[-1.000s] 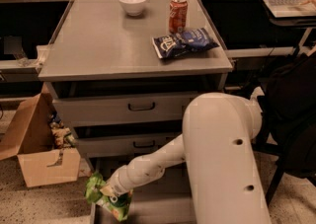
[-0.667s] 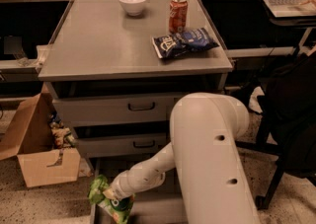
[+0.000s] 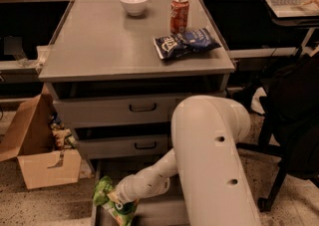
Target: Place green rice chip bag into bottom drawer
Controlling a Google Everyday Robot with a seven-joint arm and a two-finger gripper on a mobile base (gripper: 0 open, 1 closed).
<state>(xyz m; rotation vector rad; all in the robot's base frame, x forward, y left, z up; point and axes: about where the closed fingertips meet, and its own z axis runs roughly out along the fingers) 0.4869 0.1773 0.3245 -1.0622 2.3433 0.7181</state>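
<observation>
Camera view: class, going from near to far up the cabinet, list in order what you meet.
green rice chip bag at the gripper, low over the bottom drawer → lower handled drawer → upper handled drawer → blue chip bag → soda can → white bowl

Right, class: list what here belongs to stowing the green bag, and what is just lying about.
Job: green rice chip bag; bottom drawer; gripper, at the bag over the drawer's left end.
Lying about: white bowl; soda can; blue chip bag; cardboard box.
</observation>
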